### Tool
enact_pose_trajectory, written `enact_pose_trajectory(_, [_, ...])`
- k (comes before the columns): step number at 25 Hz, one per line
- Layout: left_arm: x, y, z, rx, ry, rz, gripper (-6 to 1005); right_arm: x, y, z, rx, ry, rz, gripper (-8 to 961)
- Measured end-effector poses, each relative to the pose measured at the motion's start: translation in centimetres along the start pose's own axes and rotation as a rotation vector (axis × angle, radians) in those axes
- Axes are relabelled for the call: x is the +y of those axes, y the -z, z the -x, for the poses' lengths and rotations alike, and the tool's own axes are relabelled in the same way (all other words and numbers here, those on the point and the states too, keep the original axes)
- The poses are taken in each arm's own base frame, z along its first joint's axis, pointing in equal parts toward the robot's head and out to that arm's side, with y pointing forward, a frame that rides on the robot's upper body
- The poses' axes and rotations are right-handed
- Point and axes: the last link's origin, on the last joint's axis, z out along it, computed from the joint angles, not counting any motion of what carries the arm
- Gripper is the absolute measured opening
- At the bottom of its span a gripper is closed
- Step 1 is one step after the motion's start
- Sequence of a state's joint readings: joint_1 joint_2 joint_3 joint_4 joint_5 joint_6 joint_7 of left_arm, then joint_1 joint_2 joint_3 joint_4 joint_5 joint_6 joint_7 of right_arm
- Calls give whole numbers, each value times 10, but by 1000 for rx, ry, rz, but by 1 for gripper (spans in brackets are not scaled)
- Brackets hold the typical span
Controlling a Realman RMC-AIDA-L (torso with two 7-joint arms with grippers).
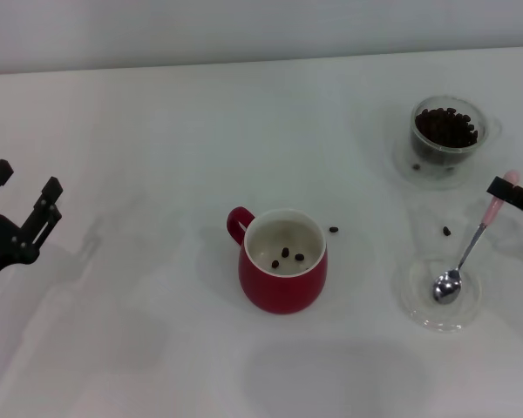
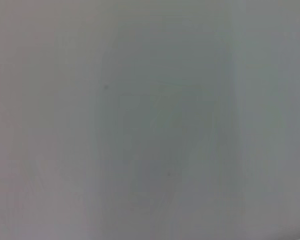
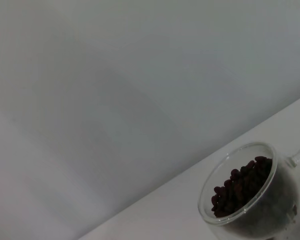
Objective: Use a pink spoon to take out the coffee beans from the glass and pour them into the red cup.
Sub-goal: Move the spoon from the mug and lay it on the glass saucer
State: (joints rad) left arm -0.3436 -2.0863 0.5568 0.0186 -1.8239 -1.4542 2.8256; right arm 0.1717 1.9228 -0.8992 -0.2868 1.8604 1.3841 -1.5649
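White table (image 1: 139,131) runs wide under me, with a pale wall behind it. My right pincer (image 1: 516,193) sits at the far right edge of the head view, closed on the pale handle end of the pink spoon (image 1: 467,253), whose metal bowl rests in a shallow clear dish (image 1: 418,312). Beyond the dish stands the glass (image 1: 447,138), with plenty of coffee beans (image 1: 447,126) in it; my right wrist camera sees the same heap (image 3: 240,186) through the clear rim. At the table's centre is the red cup (image 1: 283,261), its loop handle turned to my left, with three beans lying on its white bottom. Two strays lie on the table, one just beside the cup and one between the glass and the dish. My left pincer (image 1: 22,202) hangs wide open at the left edge, well apart from everything.

I judge I am done scooping and putting the spoon down. Next I need to let go of the spoon, leave it in the dish, and move my right pincer off to the right
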Motion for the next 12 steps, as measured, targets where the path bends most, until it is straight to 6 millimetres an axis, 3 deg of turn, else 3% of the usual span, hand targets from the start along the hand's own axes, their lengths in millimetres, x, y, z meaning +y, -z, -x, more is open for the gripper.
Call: enact_pose_trajectory(12, [1,0,-1,7,2,3,652,0,-2,-9,32,-30,0,156])
